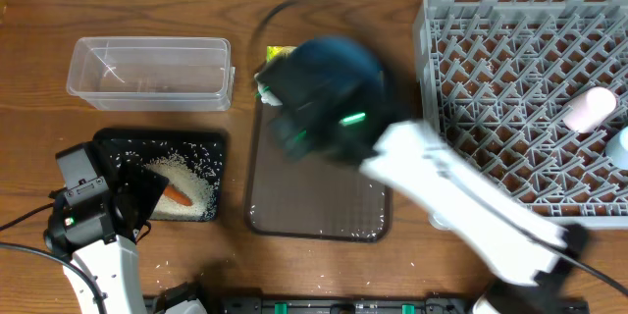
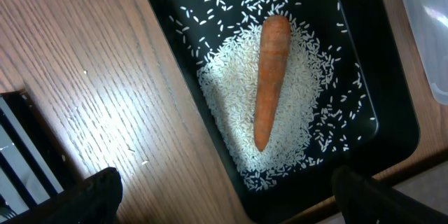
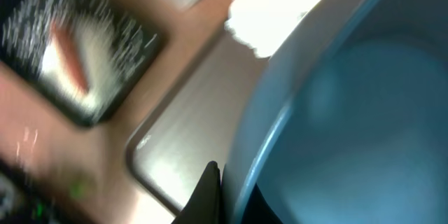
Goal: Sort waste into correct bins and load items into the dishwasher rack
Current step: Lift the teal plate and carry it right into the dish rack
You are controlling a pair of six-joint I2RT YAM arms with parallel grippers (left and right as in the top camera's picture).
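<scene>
No legible text, labels, numbers anywhere; snack wrapper (image 1: 280,55) print blurred, unreadable.

Motion-blurred: dark blue bowl (image 1: 339,64); rack (image 1: 510,0) cut by right edge.

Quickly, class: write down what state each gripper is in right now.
Left gripper: open, holding nothing.
Right gripper: closed on the rim of the large dark blue bowl.

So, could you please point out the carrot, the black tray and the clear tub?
carrot (image 2: 271,77), left wrist view, mid-body.
black tray (image 2: 393,98), left wrist view, right wall.
clear tub (image 1: 147,43), overhead view, far rim.
</scene>
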